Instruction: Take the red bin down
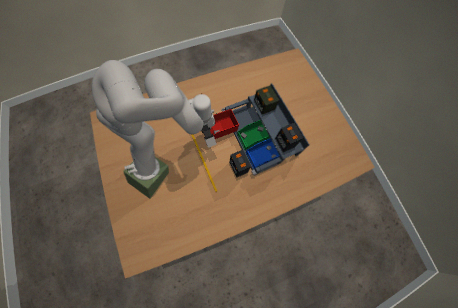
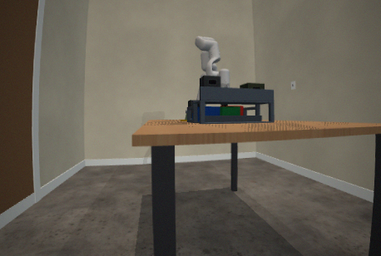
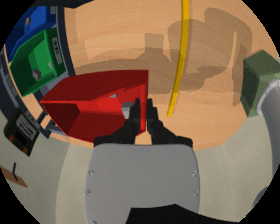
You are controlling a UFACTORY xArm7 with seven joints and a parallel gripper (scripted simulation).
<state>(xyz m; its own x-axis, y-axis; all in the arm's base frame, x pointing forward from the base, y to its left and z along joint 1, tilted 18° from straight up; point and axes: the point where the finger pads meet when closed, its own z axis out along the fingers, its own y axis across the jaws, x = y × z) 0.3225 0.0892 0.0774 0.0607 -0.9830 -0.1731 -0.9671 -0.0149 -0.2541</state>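
Claw [image 1: 209,134] [image 3: 143,105] pinches the wall of the red bin [image 1: 224,123] [image 3: 98,107], which has grey parts [image 3: 126,110] inside.

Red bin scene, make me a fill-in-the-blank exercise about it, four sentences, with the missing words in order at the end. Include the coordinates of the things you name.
The claw [image 1: 210,133] [image 3: 143,105] is shut on the wall of the ____ bin.
Between the blue bin [image 1: 263,154] [image 3: 33,25] and the red one [image 1: 225,123] [image 3: 98,106] sits the ____ bin.
The thin strip lying on the table top [image 1: 165,224] [image 2: 249,132] [image 3: 111,35] is ____.
The arm's base block [image 1: 146,184] [image 3: 251,82] is ____.
Missing words: red; green; yellow; green.
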